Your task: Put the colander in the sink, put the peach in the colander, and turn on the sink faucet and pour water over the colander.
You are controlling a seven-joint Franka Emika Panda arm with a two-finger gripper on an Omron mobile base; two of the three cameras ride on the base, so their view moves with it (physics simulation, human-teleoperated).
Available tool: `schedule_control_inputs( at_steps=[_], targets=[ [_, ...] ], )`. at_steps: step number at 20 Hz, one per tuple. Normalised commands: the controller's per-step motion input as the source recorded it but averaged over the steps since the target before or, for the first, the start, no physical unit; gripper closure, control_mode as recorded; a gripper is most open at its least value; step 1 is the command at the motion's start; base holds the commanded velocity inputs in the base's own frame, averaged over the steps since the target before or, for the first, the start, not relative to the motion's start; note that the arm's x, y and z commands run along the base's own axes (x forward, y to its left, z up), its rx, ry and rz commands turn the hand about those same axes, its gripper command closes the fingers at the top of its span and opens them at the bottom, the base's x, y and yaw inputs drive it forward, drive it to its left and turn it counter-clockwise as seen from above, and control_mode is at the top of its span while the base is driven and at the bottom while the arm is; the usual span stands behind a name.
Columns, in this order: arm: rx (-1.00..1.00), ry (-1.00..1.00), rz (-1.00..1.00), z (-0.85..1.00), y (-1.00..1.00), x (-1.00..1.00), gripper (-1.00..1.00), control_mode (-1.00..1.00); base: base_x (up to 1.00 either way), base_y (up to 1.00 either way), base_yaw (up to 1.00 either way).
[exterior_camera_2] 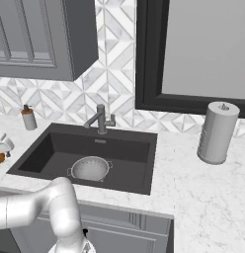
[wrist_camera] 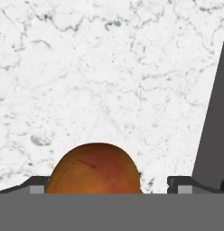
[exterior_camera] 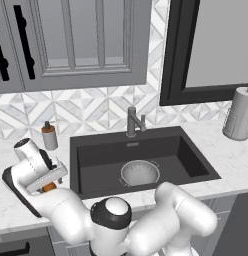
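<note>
The silvery colander [exterior_camera: 140, 173] [exterior_camera_2: 90, 168] stands upright on the floor of the dark sink [exterior_camera: 96, 155] [exterior_camera_2: 119, 148], below the dark faucet [exterior_camera: 132, 121] [exterior_camera_2: 101, 119]. The orange peach [wrist_camera: 95, 169] [exterior_camera: 50, 188] [exterior_camera_2: 0, 158] lies on the white marble counter left of the sink. My gripper [wrist_camera: 109, 185] [exterior_camera: 45, 181] hangs right over the peach, pointing down and open. One fingertip [wrist_camera: 36, 184] stands on either side of the fruit, and I cannot tell whether they touch it. No water runs from the faucet.
A white soap dispenser [exterior_camera: 49, 136] [exterior_camera_2: 28, 118] with a brown top stands at the back left of the counter. A paper towel roll [exterior_camera: 239, 114] [exterior_camera_2: 217, 132] stands right of the sink. A dark slanted surface [wrist_camera: 215, 135] borders the marble beside the peach.
</note>
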Motion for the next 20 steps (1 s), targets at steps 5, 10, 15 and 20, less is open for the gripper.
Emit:
schedule_control_inputs(
  at_steps=[5, 10, 15, 20],
  targets=[
    [0.02, 0.05, 0.00, -0.47, 0.00, 0.00, 1.00, -1.00, 0.00, 0.00, 0.00],
    [0.07, -0.01, 0.00, -0.01, -0.03, -0.32, 1.00, -1.00, 0.00, 0.00, 0.00],
    [0.08, -0.17, 0.00, 0.70, -0.49, -0.86, 1.00, -1.00, 0.00, 0.00, 0.00],
    [0.15, -0.19, 0.00, 1.00, -0.97, -0.74, 1.00, -1.00, 0.00, 0.00, 0.00]
  ],
)
